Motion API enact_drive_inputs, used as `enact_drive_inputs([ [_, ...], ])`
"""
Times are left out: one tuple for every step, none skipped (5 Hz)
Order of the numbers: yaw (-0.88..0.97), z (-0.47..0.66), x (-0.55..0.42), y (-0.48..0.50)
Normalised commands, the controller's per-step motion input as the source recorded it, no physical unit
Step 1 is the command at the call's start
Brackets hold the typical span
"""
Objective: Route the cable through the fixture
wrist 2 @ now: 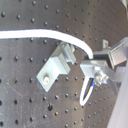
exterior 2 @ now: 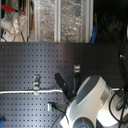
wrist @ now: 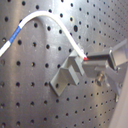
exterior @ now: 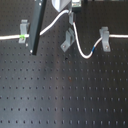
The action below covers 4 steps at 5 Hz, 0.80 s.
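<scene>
In the first exterior view the white cable (exterior: pixel 54 22) runs from the left edge through a left bracket, with its green band (exterior: pixel 21 37) there. It rises to my gripper (exterior: pixel 73 16) at the top. It then drops past the slanted grey fixture (exterior: pixel 68 40), sags with its blue band (exterior: pixel 93 50), and reaches the right bracket. My gripper is shut on the cable just above the fixture's forked top. Both wrist views show the fixture (wrist: pixel 66 76) (wrist 2: pixel 55 68) close beside the gripper (wrist: pixel 90 59) (wrist 2: pixel 91 65). I cannot tell whether the cable sits in the fork.
Two upright grey brackets stand at the first exterior view's left (exterior: pixel 23 31) and right (exterior: pixel 105 39). A black slanted bar (exterior: pixel 38 27) crosses near the left one. The black perforated board (exterior: pixel 60 95) lies under everything. In the second exterior view my white arm (exterior 2: pixel 90 102) hides the gripper.
</scene>
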Motion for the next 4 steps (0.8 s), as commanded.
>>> enact_drive_inputs([
  [-0.21,0.02,-0.107,-0.122],
  [-0.12,0.06,-0.092,-0.093],
  [0.0,0.34,-0.153,-0.039],
  [0.0,0.28,-0.188,-0.073],
])
